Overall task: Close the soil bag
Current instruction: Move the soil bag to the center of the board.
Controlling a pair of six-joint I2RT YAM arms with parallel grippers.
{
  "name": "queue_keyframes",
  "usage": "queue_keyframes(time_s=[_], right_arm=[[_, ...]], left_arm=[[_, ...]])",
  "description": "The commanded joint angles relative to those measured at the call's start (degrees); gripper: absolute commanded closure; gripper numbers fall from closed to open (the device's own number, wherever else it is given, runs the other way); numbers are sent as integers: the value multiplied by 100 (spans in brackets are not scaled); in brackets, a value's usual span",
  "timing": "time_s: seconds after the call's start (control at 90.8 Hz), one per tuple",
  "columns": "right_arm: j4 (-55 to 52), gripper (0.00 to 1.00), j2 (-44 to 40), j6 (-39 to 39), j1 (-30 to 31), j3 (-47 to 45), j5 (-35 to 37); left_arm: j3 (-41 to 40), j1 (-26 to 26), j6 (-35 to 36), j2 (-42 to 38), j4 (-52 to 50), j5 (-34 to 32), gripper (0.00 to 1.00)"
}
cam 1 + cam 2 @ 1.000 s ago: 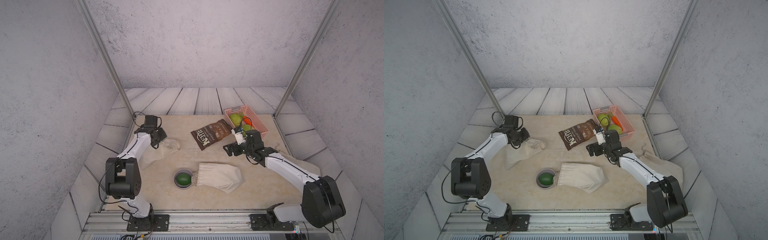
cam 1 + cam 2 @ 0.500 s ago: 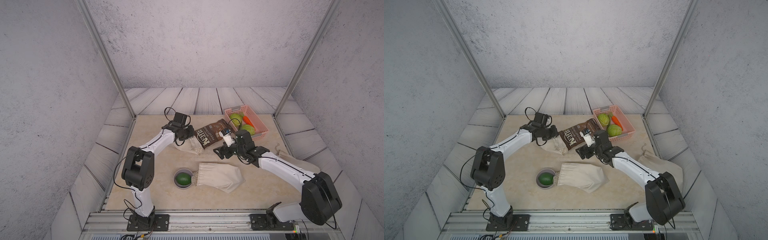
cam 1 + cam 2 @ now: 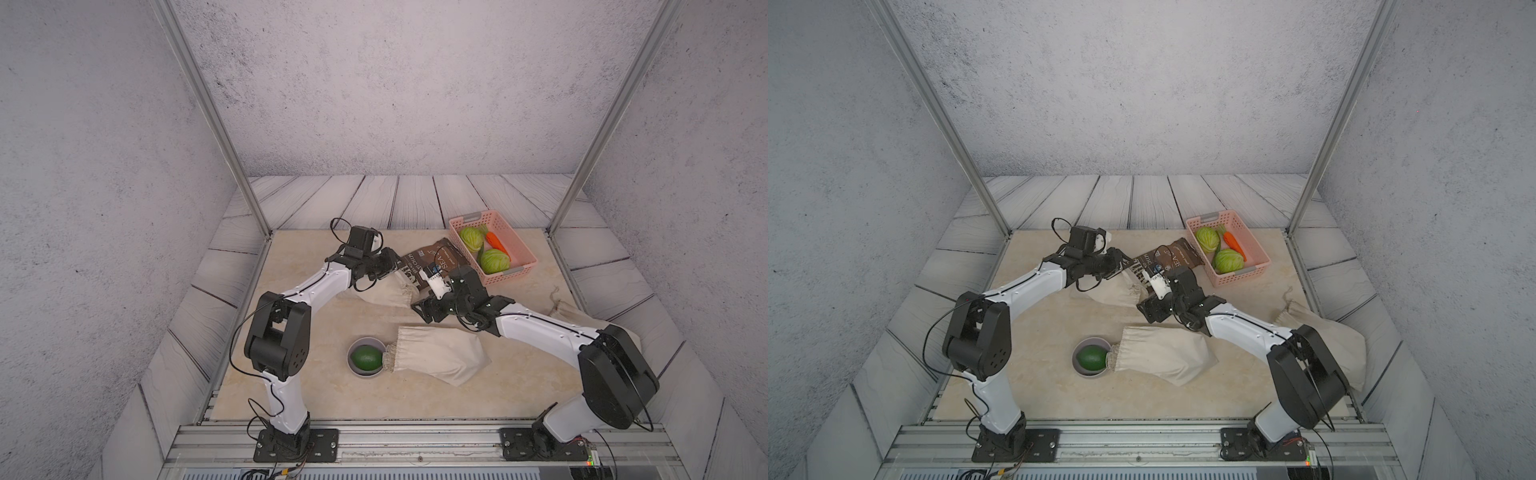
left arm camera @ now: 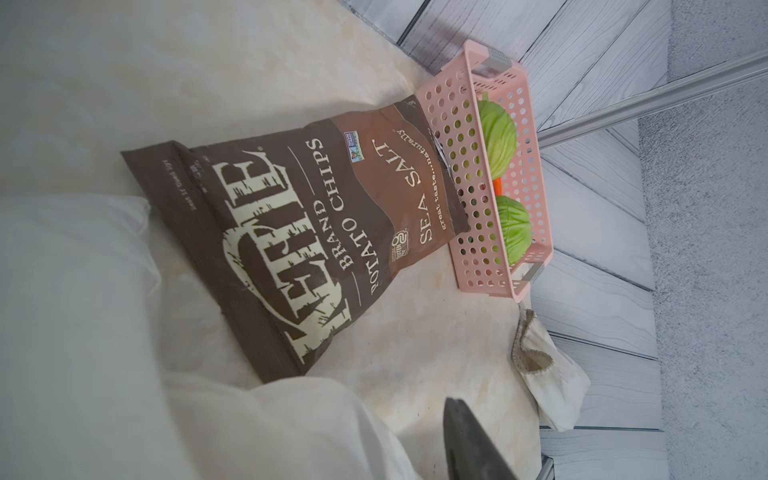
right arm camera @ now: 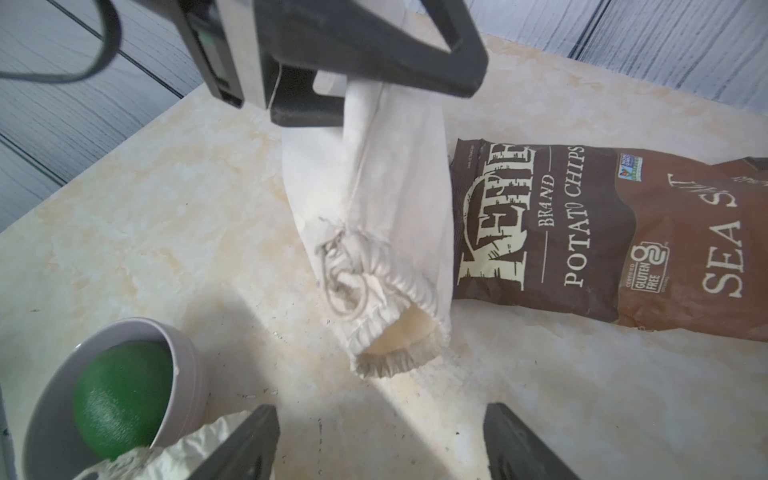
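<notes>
The soil bag is a small cream drawstring sack raised off the table beside the chip bag. Its gathered mouth gapes open toward my right gripper, with the loose cord knotted on top. My left gripper sits over the bag's closed end with its jaws parted. The cloth lies between them, and one finger stands clear of it. My right gripper is open and empty, well above the table just short of the bag's mouth.
A brown chip bag lies beyond the soil bag's far side. A pink basket of vegetables stands behind it. A grey bowl with a green fruit touches a larger cloth sack. Another sack lies at the right edge.
My left arm has carried the soil bag from the left edge to the middle beside the chip bag, and its jaws have parted. My right gripper has moved left toward the bag's mouth.
</notes>
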Motion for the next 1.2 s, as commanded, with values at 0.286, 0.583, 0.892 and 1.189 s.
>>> queue_keyframes(time_s=[0.286,0.583,0.892,1.189], right_arm=[[481,42,588,553,122,549,-164],[556,41,663,791,135,708,-201],[142,42,422,1135,161,748,244],[-226,74,347,1118,157,839,464]], left_arm=[[-99,-36,-155,-46,374,240,60],[-118,-36,-155,-72,362,189,60],[-135,-36,-148,-107,337,135,60],[-150,-36,-144,-125,351,123,61]])
